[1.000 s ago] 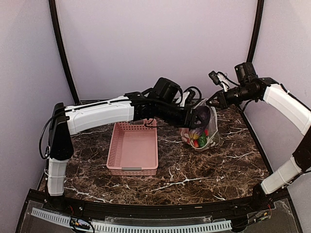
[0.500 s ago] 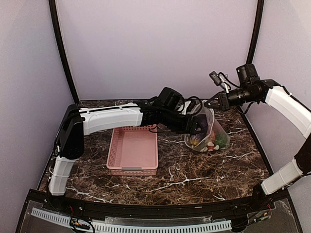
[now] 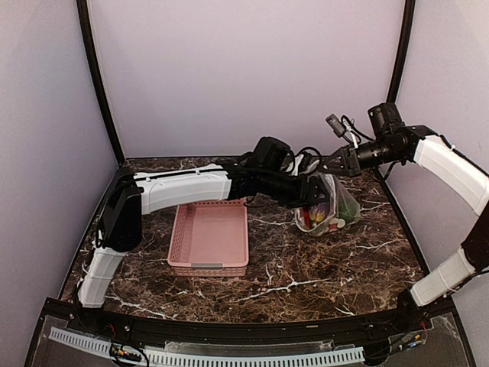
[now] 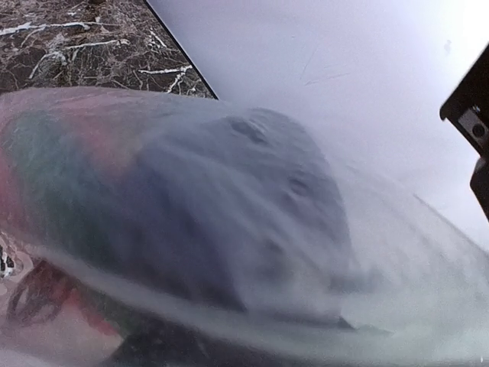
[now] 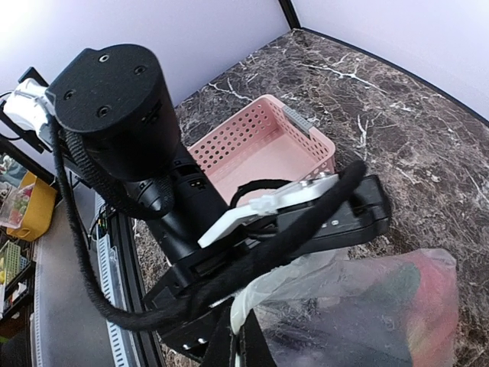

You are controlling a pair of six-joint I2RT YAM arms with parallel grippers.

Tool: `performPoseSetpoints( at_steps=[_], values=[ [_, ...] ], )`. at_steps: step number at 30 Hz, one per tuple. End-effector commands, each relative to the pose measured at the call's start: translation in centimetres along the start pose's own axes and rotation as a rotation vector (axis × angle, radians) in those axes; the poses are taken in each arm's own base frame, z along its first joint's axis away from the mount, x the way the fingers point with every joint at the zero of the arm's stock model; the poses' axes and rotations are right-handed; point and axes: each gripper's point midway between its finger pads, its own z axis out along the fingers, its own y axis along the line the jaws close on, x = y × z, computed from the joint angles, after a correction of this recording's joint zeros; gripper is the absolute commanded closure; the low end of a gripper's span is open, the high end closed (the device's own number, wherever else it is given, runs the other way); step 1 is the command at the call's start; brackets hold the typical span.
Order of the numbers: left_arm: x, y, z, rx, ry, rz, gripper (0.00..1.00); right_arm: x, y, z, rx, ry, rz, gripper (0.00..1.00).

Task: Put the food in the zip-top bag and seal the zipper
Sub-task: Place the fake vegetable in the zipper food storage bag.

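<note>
While the right end effector (image 3: pixel 333 162) pinched together on the bag (image 3: pixel 340 208) rim, probably lifting it so the mouth gaped, the left end effector (image 3: pixel 316 197) sat in that mouth. Film hid its jaws, so I cannot tell their state. Food (image 3: pixel 312 219) lay in the bag bottom on the desk (image 3: pixel 306 275).

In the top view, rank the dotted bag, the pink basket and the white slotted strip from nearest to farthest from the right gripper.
1. The bag: pinched at its top by the right gripper.
2. The pink basket: mid-table, off to the left.
3. The white slotted strip: along the near edge.
</note>
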Motion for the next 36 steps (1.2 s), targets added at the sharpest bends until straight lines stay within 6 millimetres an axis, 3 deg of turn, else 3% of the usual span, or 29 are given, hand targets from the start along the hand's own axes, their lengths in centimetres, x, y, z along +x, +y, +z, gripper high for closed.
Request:
performPoseSetpoints(
  at_steps=[1, 4, 9, 15, 16, 17, 22, 31, 33, 36],
  values=[
    [-2.5, 1.6, 0.1, -0.031, -0.101, -0.117, 0.48, -0.4, 3.3, 0.1, -0.129, -0.020, -0.075, 1.00],
    [-3.1, 2.7, 0.2, -0.057, -0.141, -0.150, 0.39, -0.4, 3.2, 0.0, -0.111, -0.020, -0.079, 1.00],
    [-3.5, 2.5, -0.6, -0.098, -0.152, -0.130, 0.20, -1.0, 2.1, -0.3, -0.047, -0.026, -0.077, 1.00],
    [-2.6, 3.1, -3.4, -0.233, -0.149, -0.077, 0.12, -1.4, -0.6, -0.7, 0.041, -0.032, -0.038, 1.00],
    [-2.8, 2.4, -4.1, -0.237, -0.158, -0.053, 0.09, -1.4, -0.9, -0.8, 0.048, -0.032, -0.031, 1.00],
    [-2.4, 2.9, -4.4, -0.264, -0.157, -0.046, 0.09, -1.3, -1.1, -0.8, 0.051, -0.031, -0.024, 1.00],
    [-2.5, 1.3, -6.7, -0.295, -0.188, 0.019, 0.07, -1.4, -1.5, -0.8, 0.063, -0.032, -0.016, 1.00],
    [-3.5, -3.1, -10.3, -0.244, -0.226, 0.145, 0.01, -0.9, -1.9, -0.7, 0.077, -0.021, -0.013, 1.00],
    [-2.8, -2.6, -11.2, -0.274, -0.222, 0.176, 0.01, -0.8, -1.9, -0.8, 0.086, -0.021, -0.021, 1.00],
    [-0.7, 0.0, -11.8, -0.360, -0.188, 0.210, 0.01, -0.3, -2.1, -0.8, 0.099, -0.017, -0.024, 1.00]
  ],
)
